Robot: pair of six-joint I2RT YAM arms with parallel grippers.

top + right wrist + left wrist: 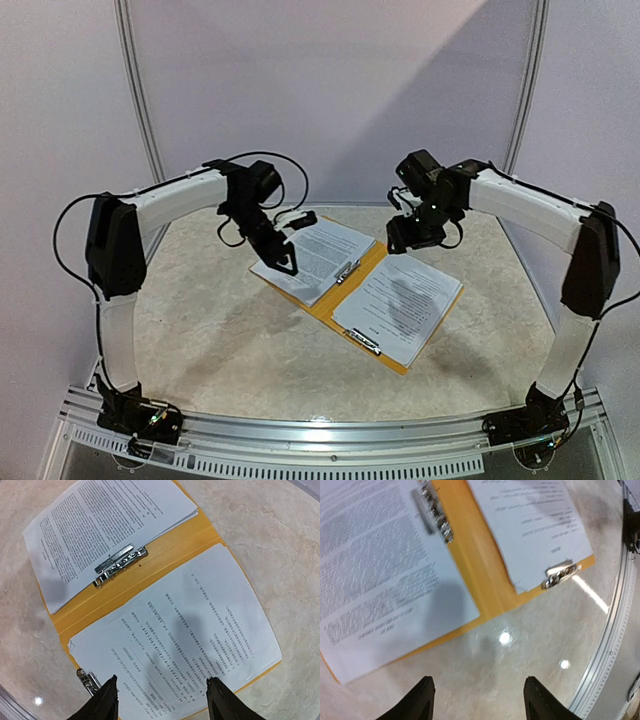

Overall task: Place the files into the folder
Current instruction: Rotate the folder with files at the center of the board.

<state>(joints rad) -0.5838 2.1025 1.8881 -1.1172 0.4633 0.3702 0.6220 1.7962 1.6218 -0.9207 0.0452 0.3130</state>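
While both grippers hover with jaws apart, the open folder [352, 283] and files [190, 640] lie just below, spine running diagonally between them.

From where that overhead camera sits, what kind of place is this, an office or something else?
Probably a robot test booth, not an office: plain white panel walls enclose a small marble-look table edged by a metal rail, with two arms bolted to it. Only the open folder of papers suggests office work.
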